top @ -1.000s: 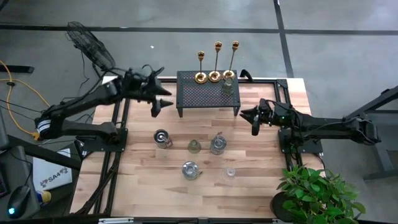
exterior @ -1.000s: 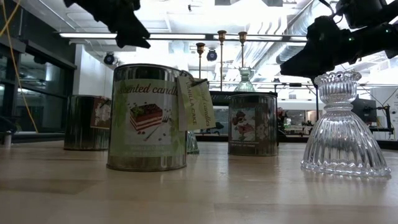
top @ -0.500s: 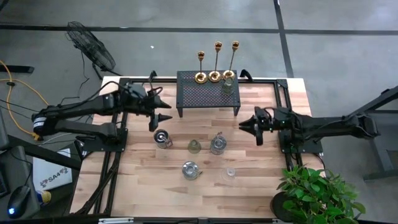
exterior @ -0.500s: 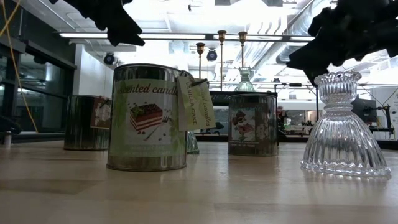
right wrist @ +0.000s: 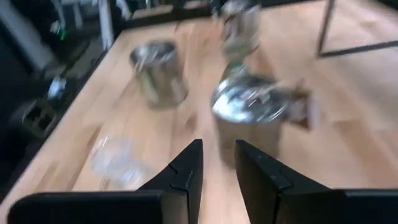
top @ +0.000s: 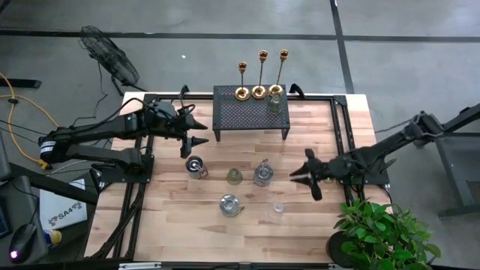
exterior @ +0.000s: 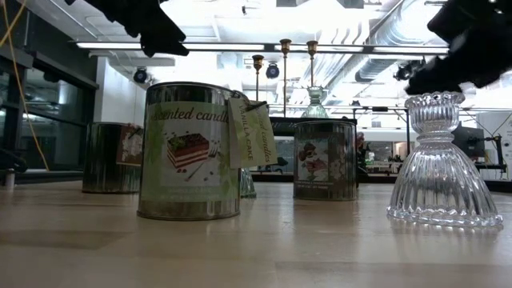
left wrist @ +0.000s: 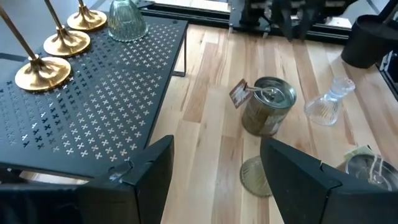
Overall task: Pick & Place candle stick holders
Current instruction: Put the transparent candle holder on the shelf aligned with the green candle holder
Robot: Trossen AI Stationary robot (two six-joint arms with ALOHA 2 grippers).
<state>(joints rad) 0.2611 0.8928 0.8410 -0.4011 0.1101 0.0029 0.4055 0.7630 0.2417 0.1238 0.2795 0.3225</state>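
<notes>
The right gripper (top: 306, 178) is held above the tabletop (top: 315, 217) with its fingers nearly closed and nothing between them; it sits at about 3 o'clock from the tagged candle tin (top: 262, 173) and at about 1 o'clock from a short clear glass holder (top: 275, 211). In the right wrist view the same tin (right wrist: 249, 112) is seen just beyond the fingers, with the clear glass holder (right wrist: 118, 158) off to one side.

The left gripper (top: 194, 133) is held open and empty at about 9 o'clock from the black mesh stand (top: 251, 112), above another candle tin (top: 195, 166). A greenish glass holder (top: 235, 176) lies between the two tins, and a third tin (top: 229, 204) stands nearer the front edge.

Three tall brass candle stick holders (top: 260, 75) are stood in a row along the back of the stand, with a ribbed glass holder (top: 275, 101) just beside them at its right rear corner.
</notes>
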